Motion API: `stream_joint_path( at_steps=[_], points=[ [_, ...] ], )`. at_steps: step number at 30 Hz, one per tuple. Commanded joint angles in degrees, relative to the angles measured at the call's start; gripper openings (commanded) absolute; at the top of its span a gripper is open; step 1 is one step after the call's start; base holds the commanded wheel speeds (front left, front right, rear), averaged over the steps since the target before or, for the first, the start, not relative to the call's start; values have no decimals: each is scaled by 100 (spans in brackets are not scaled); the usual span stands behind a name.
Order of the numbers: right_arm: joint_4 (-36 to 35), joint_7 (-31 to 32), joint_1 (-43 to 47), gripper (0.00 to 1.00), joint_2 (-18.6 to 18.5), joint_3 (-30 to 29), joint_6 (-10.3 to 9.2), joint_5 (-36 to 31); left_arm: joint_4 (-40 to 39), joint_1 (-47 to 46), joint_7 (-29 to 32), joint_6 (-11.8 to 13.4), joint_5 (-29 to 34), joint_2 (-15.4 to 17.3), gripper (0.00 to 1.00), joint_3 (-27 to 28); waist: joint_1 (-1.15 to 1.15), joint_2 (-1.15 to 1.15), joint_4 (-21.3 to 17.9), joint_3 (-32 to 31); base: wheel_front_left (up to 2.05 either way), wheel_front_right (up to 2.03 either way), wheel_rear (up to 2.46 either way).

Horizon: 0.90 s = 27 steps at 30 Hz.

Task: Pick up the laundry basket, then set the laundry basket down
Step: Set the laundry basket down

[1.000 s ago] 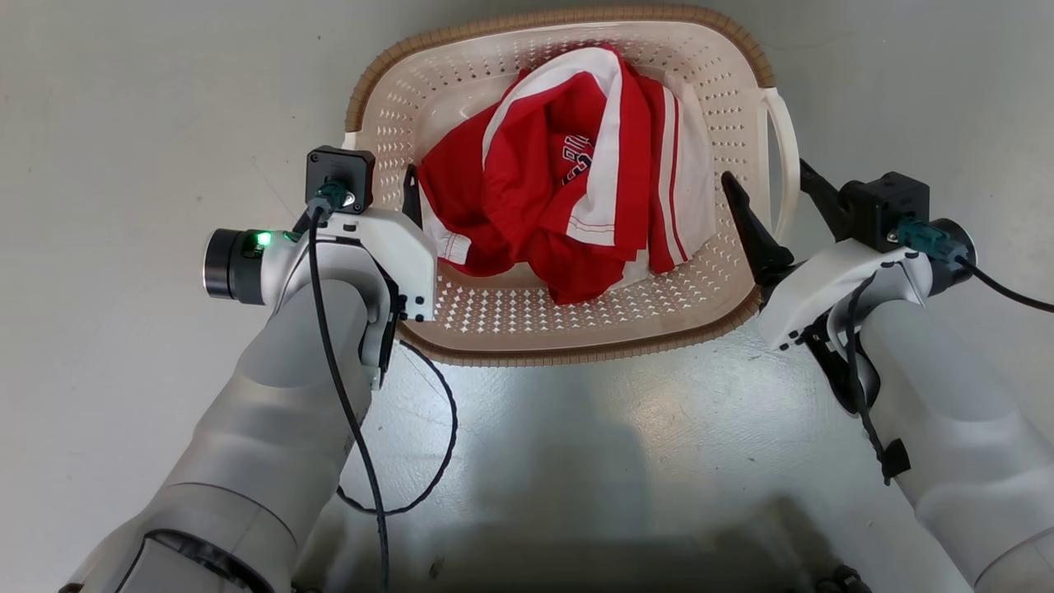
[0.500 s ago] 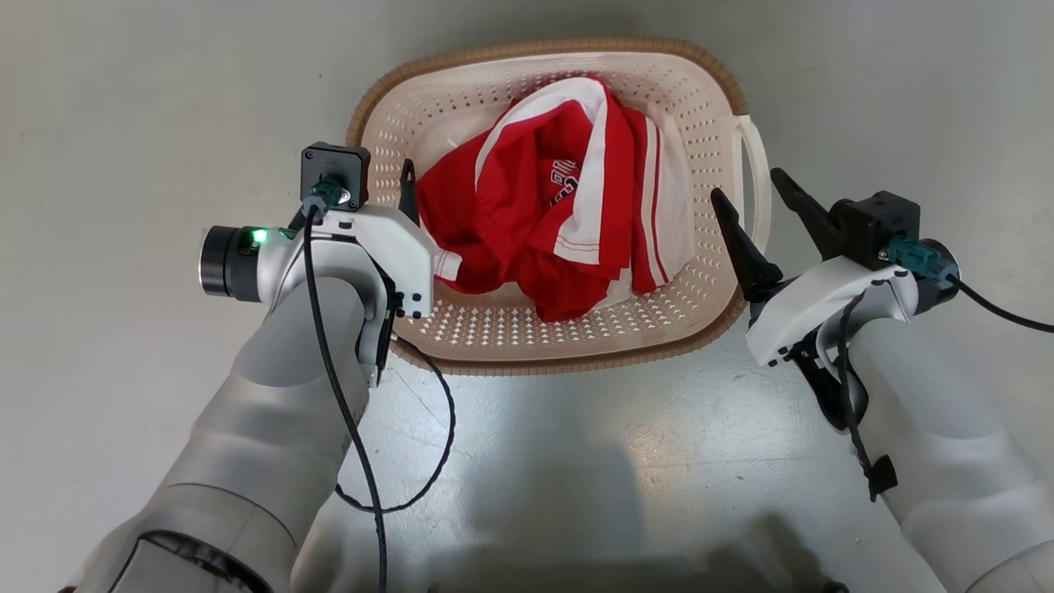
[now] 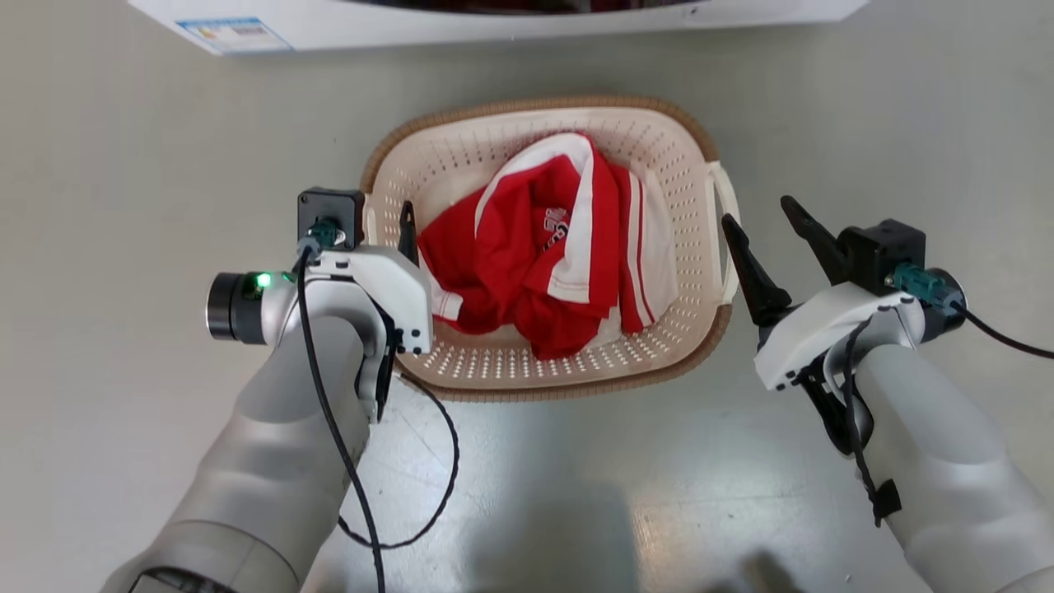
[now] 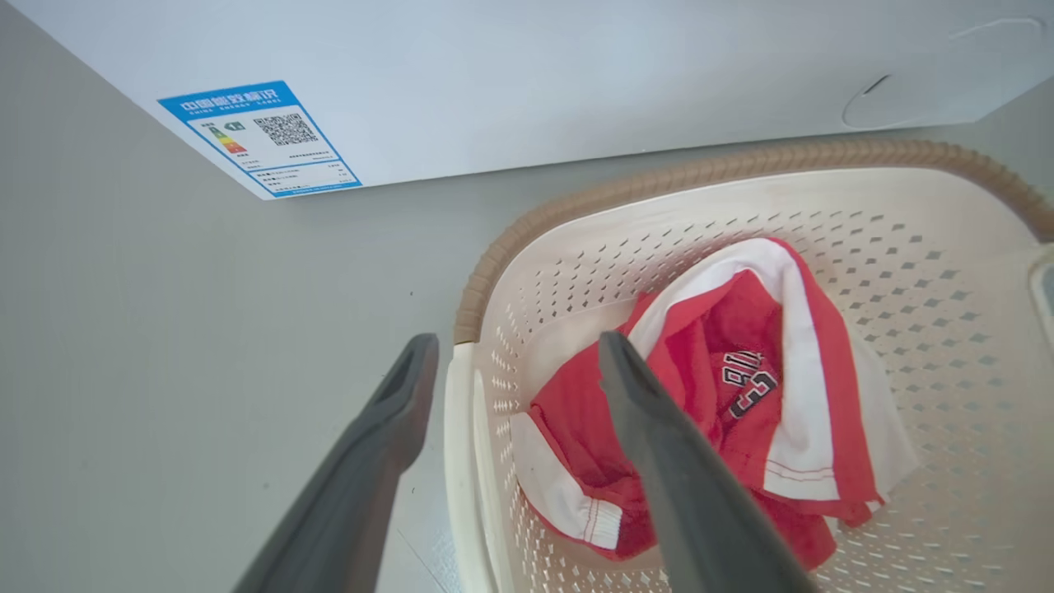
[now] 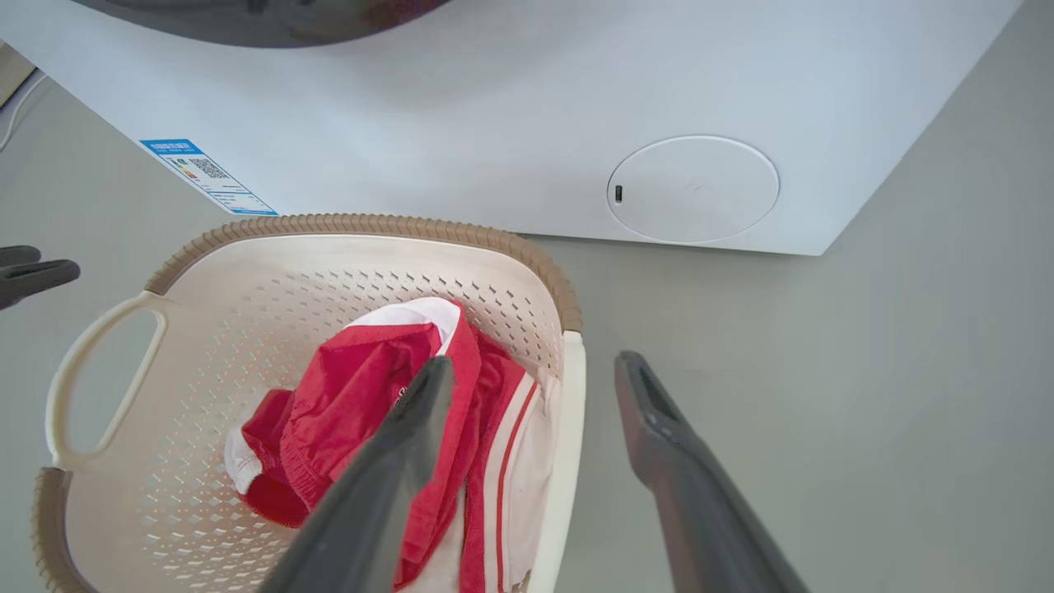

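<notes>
The left gripper [image 4: 517, 346] stands open. Its two dark fingers straddle the white left loop handle [image 4: 458, 461] of the small cream plastic laundry basket [image 3: 535, 105], which has perforated walls and a brown woven-look rim. One finger is outside the wall and one inside, and neither visibly presses. The right gripper [image 5: 535, 364] is spread the same way about the white right loop handle [image 5: 568, 428]; I cannot tell whether it touches.

The basket sits on the pale grey floor [image 3: 123, 206], between the two arms and near the front of a large white appliance [image 5: 494, 123]. A crumpled red-and-white garment [image 3: 543, 263] lies inside.

The basket looks light and fairly stiff, though thin plastic may flex under a pinch. The smooth handles could slip, so each side is best held at the middle of its loop and both raised evenly. The soft load should not shift much.
</notes>
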Motion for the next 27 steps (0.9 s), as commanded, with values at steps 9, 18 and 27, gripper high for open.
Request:
stream_joint_path(
  at_steps=[9, 18, 27],
  points=[
    [-138, -62, 645, 100, 81, -232, 36, -119, -669, 785, -35, -112, 202, 243, 100, 509, 0, 0, -35, -1054, 0, 0, 0],
    [-182, -62, 1064, 100, 42, -617, 36, -235, -1374, 1685, -35, -299, 587, 440, 100, 999, 0, 0, -111, -2149, 0, 0, 0],
    [-381, -62, 1413, 100, 53, -803, 36, -456, -1902, 2387, -35, -430, 766, 547, 100, 1577, 0, 0, -203, -2856, 0, 0, 0]
  ],
)
